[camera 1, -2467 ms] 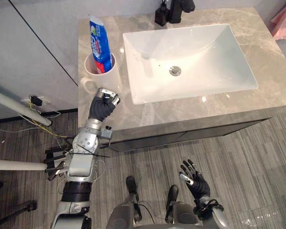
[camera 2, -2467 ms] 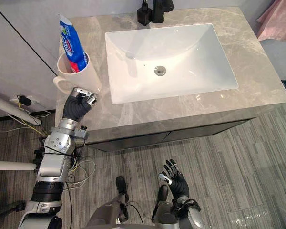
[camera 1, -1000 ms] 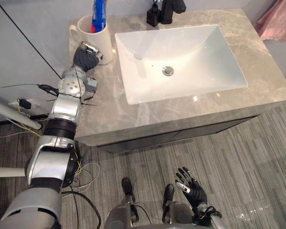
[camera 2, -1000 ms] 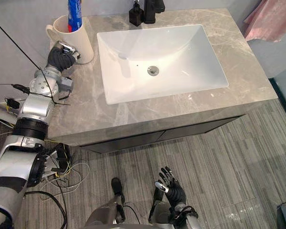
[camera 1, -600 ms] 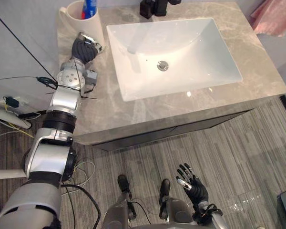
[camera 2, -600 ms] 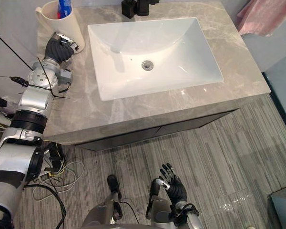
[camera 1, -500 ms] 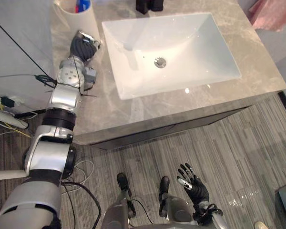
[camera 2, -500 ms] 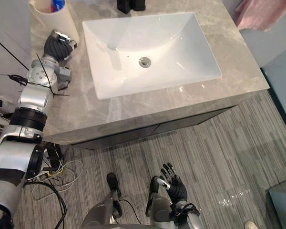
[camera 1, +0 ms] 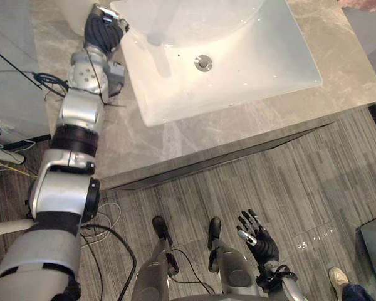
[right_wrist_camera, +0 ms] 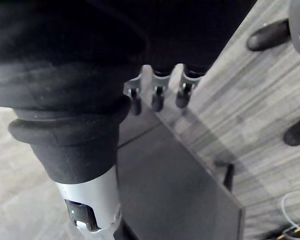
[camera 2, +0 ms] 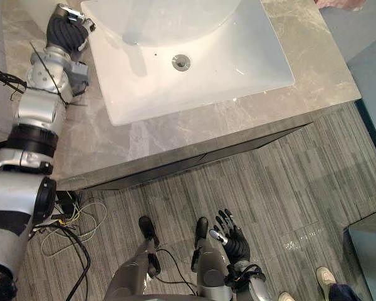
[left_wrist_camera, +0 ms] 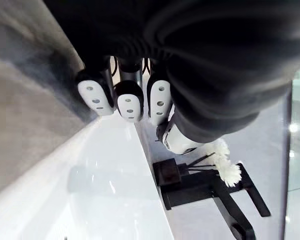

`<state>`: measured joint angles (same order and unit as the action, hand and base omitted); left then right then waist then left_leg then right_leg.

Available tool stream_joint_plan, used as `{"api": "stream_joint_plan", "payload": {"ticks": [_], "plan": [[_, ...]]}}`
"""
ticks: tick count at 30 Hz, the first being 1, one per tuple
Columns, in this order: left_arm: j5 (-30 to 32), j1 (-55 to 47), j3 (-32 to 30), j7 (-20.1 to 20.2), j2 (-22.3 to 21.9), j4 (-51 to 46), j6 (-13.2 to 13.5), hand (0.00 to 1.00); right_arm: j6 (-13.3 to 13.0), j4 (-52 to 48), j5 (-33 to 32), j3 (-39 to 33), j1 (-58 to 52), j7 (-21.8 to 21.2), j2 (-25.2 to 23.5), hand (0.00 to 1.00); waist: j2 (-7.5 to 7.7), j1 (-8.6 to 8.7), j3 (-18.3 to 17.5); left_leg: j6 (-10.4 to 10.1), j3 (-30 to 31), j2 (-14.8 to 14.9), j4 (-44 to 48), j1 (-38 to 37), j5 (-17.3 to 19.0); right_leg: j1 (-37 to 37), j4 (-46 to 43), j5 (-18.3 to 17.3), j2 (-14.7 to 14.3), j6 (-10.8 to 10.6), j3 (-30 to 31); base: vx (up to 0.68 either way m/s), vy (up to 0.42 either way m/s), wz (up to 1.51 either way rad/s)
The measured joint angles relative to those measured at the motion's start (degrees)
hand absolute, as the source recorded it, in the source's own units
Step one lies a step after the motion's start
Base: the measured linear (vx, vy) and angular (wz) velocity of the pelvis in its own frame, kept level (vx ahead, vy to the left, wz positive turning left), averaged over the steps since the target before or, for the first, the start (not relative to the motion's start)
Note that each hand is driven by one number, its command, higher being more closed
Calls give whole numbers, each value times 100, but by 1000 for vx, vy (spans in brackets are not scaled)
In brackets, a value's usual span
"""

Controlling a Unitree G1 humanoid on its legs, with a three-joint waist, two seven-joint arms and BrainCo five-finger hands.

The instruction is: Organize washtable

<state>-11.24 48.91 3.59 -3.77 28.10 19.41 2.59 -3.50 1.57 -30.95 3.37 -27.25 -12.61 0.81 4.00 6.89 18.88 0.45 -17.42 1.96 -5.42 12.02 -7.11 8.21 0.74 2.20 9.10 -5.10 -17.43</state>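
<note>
Fingers [left_wrist_camera: 129, 101] of the left hand [camera 1: 104, 28] are curled into a fist with nothing held inside, and the thumb [left_wrist_camera: 179, 140] is tucked beside them. That hand sits over the grey counter [camera 1: 122, 135] at its far left, with the knuckles just beside the left rim of the white sink [camera 1: 269, 56]. The arm behind it reaches long over the stone. A cup [camera 1: 71, 7] shows as a pale base at the top edge of the head views, just left of the fist; whether the two touch I cannot tell. The drain [camera 1: 203, 63] lies near the middle of the sink. The left wrist view looks past the fist along the sink's rim to a black faucet [left_wrist_camera: 230, 200] and a small black vase [left_wrist_camera: 171, 176] at the back of the counter. In the vase are white flowers.

The right hand [camera 1: 258, 242] hangs low over the striped wood floor [camera 1: 313, 182], well apart from the counter. In its own wrist view it is well clear of the dark cabinet [right_wrist_camera: 175, 190] below the counter. Its fingers [right_wrist_camera: 157, 97] are straight and spread, holding nothing. A person's shoe [camera 1: 338, 278] shows on the floor at the lower right corner of the head views
</note>
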Motion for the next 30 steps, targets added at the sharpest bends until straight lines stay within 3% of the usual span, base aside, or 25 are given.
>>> {"api": "stream_joint_plan", "payload": {"ticks": [3,8,13,14,18,21,28,30], "plan": [[-317,-1052,-293,83,-316,-1035,128,100,-1,201,9,-245,102,9,-34,0,-98,-155,-22,-1,34,-22,-2,-81,12,-127,54,-33,9,-16,-90,8,6,9],[-1111,-3626,-919,515,-1097,-2486,443,100,-4,693,179,-929,308,63,-45,0,-473,-194,-308,-4,201,-93,-8,-291,33,-446,54,-163,27,-47,-303,31,11,19],[-1557,-5372,-1559,799,-1880,-2813,577,100,-65,1348,232,-2020,572,346,-110,0,-634,-317,-700,-36,307,-85,-37,-549,57,-740,78,-242,2,-72,-428,7,-6,10],[-1601,-5817,-1787,807,-2070,-2792,555,0,-94,1547,235,-2375,649,467,-153,0,-646,-337,-817,-45,320,-81,-45,-636,63,-830,67,-283,1,-72,-453,-48,5,7],[-1604,-6648,-2101,727,-2735,-2603,565,0,-178,1797,284,-3000,669,820,-242,0,-634,-453,-1067,-51,310,-83,-46,-877,68,-1060,51,-298,12,-54,-449,-22,7,0],[-1652,-7039,-2240,718,-3171,-2241,690,0,-275,1676,357,-3025,579,1048,-394,0,-557,-468,-1264,-77,256,-27,-47,-1047,92,-1244,24,-308,16,-47,-500,-28,8,3],[-1697,-7530,-2518,505,-3446,-1070,918,0,-519,1272,868,-2619,31,1299,-710,0,-369,-503,-1577,-55,217,13,-46,-1287,145,-1405,-289,-571,123,-109,-705,-34,20,8],[-1621,-7542,-2553,466,-3453,-707,923,0,-519,1274,925,-2491,-25,1368,-720,0,-375,-511,-1612,-55,98,32,-46,-1285,145,-1406,-319,-571,154,-109,-770,-19,27,10]]}}
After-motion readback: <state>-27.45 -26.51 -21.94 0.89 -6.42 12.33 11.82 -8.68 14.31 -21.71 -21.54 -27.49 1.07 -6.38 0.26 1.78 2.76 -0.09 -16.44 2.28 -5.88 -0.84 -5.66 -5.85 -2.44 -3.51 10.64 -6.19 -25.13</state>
